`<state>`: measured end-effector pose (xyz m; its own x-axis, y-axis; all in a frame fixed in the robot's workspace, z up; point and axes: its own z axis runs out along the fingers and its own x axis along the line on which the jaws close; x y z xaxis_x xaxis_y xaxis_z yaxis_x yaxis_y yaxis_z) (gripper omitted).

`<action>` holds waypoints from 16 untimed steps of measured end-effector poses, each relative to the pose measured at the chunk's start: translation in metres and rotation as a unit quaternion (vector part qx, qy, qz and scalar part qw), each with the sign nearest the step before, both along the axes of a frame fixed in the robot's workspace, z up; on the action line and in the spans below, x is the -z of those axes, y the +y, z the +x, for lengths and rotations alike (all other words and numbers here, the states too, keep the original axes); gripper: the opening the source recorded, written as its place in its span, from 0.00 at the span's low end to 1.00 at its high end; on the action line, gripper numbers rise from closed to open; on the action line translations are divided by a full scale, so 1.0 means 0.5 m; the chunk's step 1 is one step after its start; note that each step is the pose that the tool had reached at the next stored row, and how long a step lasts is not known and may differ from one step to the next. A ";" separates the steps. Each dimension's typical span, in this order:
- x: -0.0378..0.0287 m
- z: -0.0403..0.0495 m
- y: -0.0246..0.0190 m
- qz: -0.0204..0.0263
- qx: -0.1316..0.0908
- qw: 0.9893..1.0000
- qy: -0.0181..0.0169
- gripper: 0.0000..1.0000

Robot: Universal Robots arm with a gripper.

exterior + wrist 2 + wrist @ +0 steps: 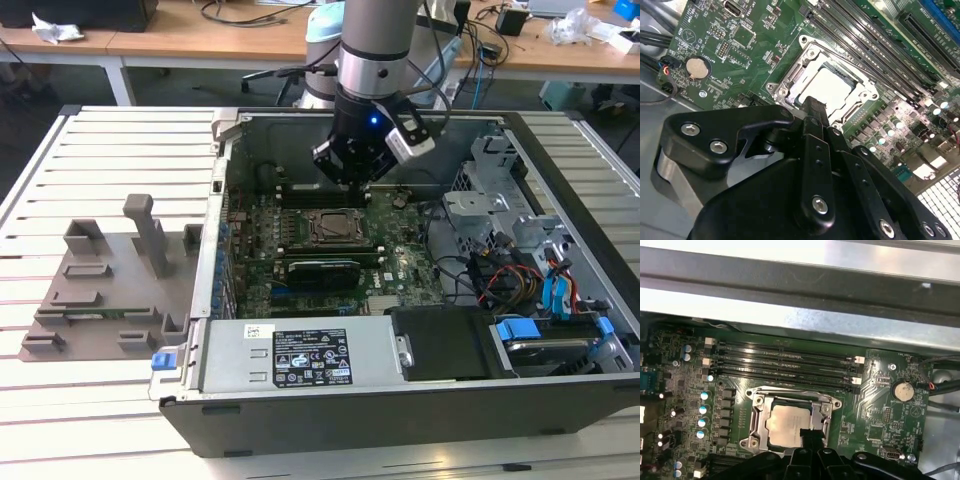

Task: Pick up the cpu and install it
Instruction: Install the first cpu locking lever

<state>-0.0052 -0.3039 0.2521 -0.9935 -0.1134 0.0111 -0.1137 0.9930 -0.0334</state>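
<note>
cpu: a small flat square chip (785,426) with a pale silver metal top, plain and faintly reflective; it also shows bright and whitish in the second wrist view (827,87).
cpu place: lying flat inside the socket frame (756,412), whose silver metal edges surround it on all sides; already seated on the motherboard (400,262), not held by anything.
cpu orientation: square, so no long axis; its sides run parallel to the socket frame and to the memory slots (785,360) beside that frame.
cpu and gripper: the gripper (812,107) hangs just above the chip, a single black fingertip overlapping the chip's near edge in both wrist views; whether it touches the metal top cannot be told.
gripper state: its fingers are together; nothing is seen clamped in them.
gripper from outside: in the exterior view the gripper (350,172) is lowered into the open computer case (400,420), above the socket frame.
coin battery: round, silver (902,389), on the motherboard, well apart from the socket frame.
</note>
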 end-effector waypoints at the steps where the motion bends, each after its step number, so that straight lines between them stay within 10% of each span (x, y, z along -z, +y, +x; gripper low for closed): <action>1: -0.002 0.000 0.0000 0.000 0.000 1.000 0.000 0.11; 16: -0.048 0.000 0.0000 -0.005 0.000 1.000 0.000 0.11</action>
